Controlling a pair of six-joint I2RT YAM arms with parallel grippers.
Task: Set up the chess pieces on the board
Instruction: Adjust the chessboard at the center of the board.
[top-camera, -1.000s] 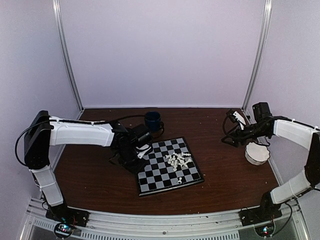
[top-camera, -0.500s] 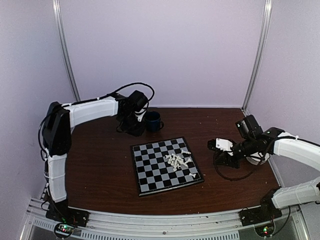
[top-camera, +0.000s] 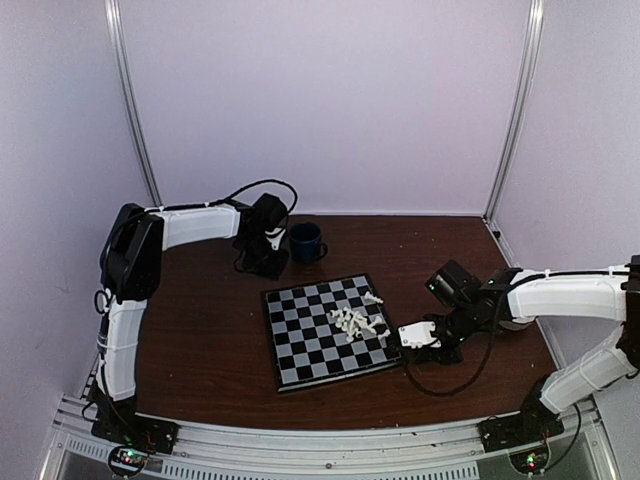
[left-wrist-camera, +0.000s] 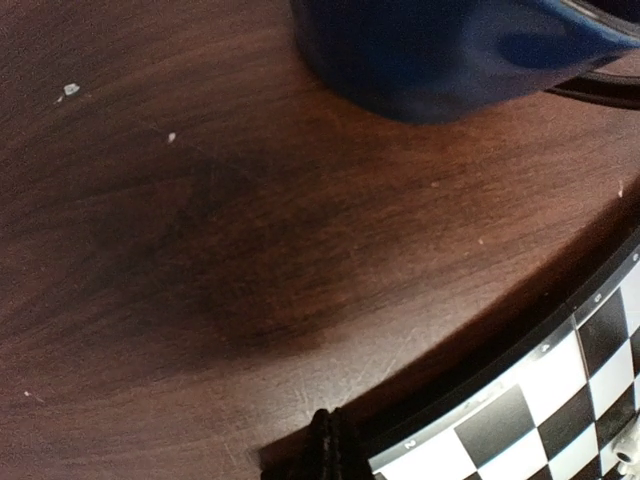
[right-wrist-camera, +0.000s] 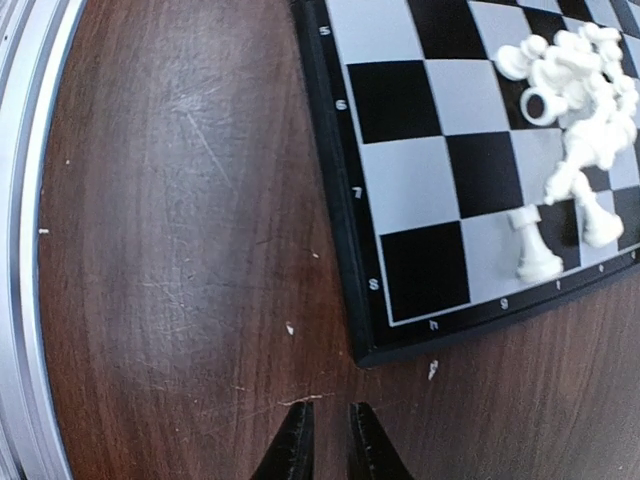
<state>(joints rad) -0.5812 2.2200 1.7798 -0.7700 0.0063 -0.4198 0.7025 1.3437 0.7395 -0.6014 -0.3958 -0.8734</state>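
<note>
The board (top-camera: 300, 345) lies flat in the middle of the table, and a heap of white chess pieces (top-camera: 355, 320) lies on its right half. My right gripper (top-camera: 400, 340) hovers low just off the board's right corner. In the right wrist view the right gripper (right-wrist-camera: 327, 415) stands open by a narrow gap, with nothing between its fingers, a little short of the board's corner (right-wrist-camera: 365, 340). The chess pieces (right-wrist-camera: 575, 80) are piled beyond, and one (right-wrist-camera: 535, 250) lies on its side near the edge. My left gripper (top-camera: 268, 260) is shut and empty beside the blue mug; its fingertips (left-wrist-camera: 333, 430) press together.
A dark blue mug (top-camera: 305, 242) stands behind the board, close to the left gripper, and fills the top of the left wrist view (left-wrist-camera: 450, 50). A board edge (left-wrist-camera: 560, 400) shows there too. The table's metal rail (right-wrist-camera: 30, 200) runs along the left of the right wrist view.
The right arm swung from the back right down to the board's right corner while its jaws narrowed. The left arm left the board's left edge and moved back beside the mug.
</note>
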